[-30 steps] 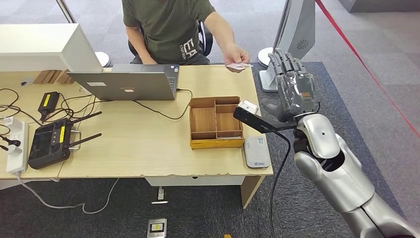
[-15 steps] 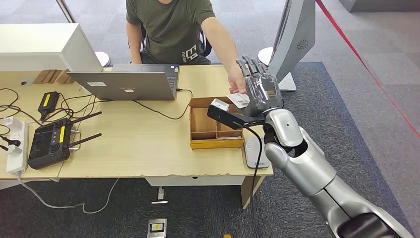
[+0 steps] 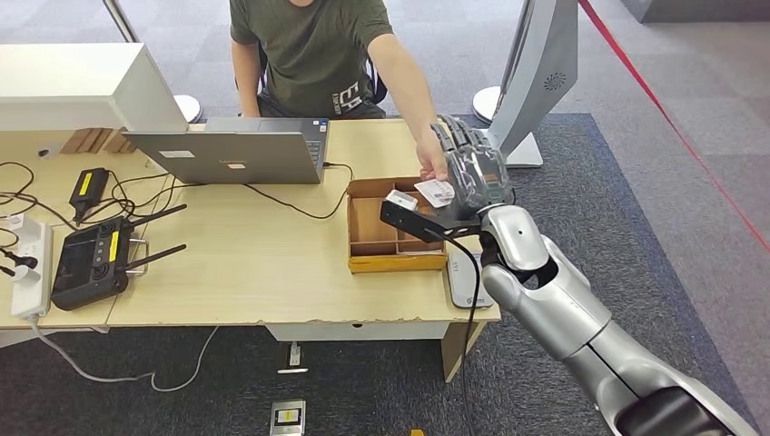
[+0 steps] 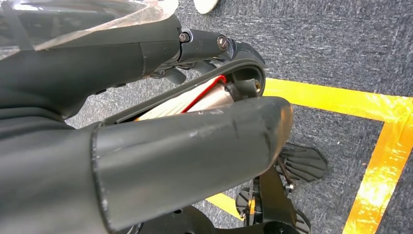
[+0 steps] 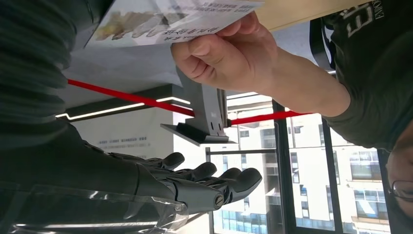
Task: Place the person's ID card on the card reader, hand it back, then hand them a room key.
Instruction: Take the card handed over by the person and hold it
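The right hand (image 3: 474, 173) now sits just beside the person's hand (image 3: 434, 163) over the far edge of the wooden tray (image 3: 396, 225); 1 second ago it stood raised and well off to the right, apart from the desk (image 3: 254, 263), while the person held the card near their own side; in that span the arm has swung in and the person has reached forward, so both now meet above the tray.

The ID card (image 3: 436, 192) lies at the meeting point; in the right wrist view the person's thumb and fingers pinch its edge (image 5: 175, 17); the robot's fingers (image 5: 209, 183) lie stretched out side by side with a clear gap to the card; whether its thumb touches the card, I cannot tell.

This reads as the handover just beginning: the card has not passed to the robot, and the card reader (image 3: 468, 279) at the near right corner of the desk waits bare.

The left hand (image 4: 146, 161) hangs toward the floor; its thumb and fingers lie near each other; whether closed, I cannot tell.
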Motion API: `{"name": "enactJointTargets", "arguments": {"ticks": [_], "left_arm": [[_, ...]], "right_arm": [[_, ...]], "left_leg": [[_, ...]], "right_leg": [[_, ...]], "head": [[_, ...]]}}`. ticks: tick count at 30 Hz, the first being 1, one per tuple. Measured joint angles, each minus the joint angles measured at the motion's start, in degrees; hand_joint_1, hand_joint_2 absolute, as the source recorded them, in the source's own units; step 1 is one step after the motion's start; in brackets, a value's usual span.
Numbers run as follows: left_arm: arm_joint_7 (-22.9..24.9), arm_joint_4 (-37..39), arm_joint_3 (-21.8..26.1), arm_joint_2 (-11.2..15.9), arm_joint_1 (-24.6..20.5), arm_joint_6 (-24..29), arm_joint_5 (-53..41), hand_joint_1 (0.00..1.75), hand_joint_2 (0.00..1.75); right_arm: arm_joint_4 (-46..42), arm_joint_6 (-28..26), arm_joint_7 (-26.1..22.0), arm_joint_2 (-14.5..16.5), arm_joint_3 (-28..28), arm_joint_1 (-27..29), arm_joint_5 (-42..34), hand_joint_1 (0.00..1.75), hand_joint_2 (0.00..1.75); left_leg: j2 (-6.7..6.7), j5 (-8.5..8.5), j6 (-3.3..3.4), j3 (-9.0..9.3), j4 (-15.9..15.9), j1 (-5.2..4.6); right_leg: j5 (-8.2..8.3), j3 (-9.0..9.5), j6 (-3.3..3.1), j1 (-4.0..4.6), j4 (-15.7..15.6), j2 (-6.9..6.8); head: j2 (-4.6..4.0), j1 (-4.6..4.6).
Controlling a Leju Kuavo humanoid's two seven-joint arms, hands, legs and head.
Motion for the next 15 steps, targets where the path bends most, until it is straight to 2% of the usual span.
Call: {"name": "enactJointTargets", "arguments": {"ticks": [1, 5, 15], "left_arm": [[0.0, 0.0, 0.0, 0.0, 0.0, 0.0, -0.01, 0.0, 0.0], [-0.16, 0.0, 0.0, 0.0, 0.03, -0.12, -0.03, 0.0, 0.0], [-0.54, 0.0, 0.0, -0.02, 0.09, -0.7, -0.54, 0.0, 0.0]], "right_arm": [[0.15, 0.0, 0.0, 0.01, 0.06, 0.0, 0.0, 0.0, 1.75], [0.73, 0.0, 0.04, 0.02, 0.16, -0.03, -0.03, 1.75, 1.75], [1.21, 0.92, 1.07, -1.2, 0.11, 0.39, 0.56, 1.75, 1.75]], "left_leg": [[0.0, 0.0, 0.0, 0.0, 0.0, 0.0], [0.0, 0.0, 0.0, 0.0, 0.0, 0.0], [0.01, 0.0, 0.0, 0.02, 0.01, 0.0]], "right_leg": [[0.0, 0.0, 0.0, 0.0, 0.0, 0.0], [0.0, 0.0, 0.0, 0.0, 0.0, 0.0], [0.0, -0.02, 0.0, 0.0, -0.01, 0.0]], "head": [[0.0, 0.0], [-0.01, 0.0], [-0.01, 0.0]]}}
